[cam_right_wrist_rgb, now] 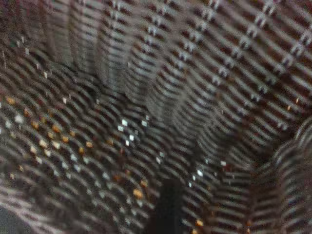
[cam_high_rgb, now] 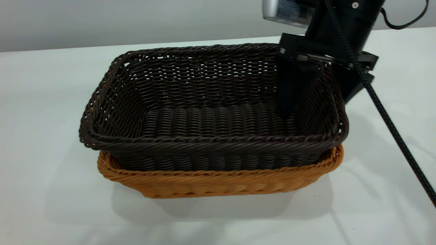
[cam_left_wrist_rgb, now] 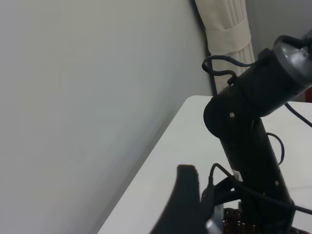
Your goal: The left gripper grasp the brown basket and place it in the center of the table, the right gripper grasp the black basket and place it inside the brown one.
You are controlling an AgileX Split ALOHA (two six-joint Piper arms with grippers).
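The black basket (cam_high_rgb: 211, 115) sits nested inside the brown basket (cam_high_rgb: 218, 182), riding a little high, so only the brown one's rim and lower wall show beneath it. Both stand on the white table (cam_high_rgb: 44, 136). My right gripper (cam_high_rgb: 316, 105) reaches down over the black basket's right wall. It is open, with one finger inside the basket and the other outside the rim. In the right wrist view dark weave (cam_right_wrist_rgb: 146, 97) fills the frame around one finger (cam_right_wrist_rgb: 165, 209). My left gripper (cam_left_wrist_rgb: 190, 209) is held up away from the baskets, facing the right arm (cam_left_wrist_rgb: 253, 126).
A grey wall (cam_high_rgb: 136, 20) runs behind the table's far edge. The right arm's braided cable (cam_high_rgb: 391, 126) slants down across the table at the right. A tied cream curtain (cam_left_wrist_rgb: 226, 34) hangs in the corner beyond the table.
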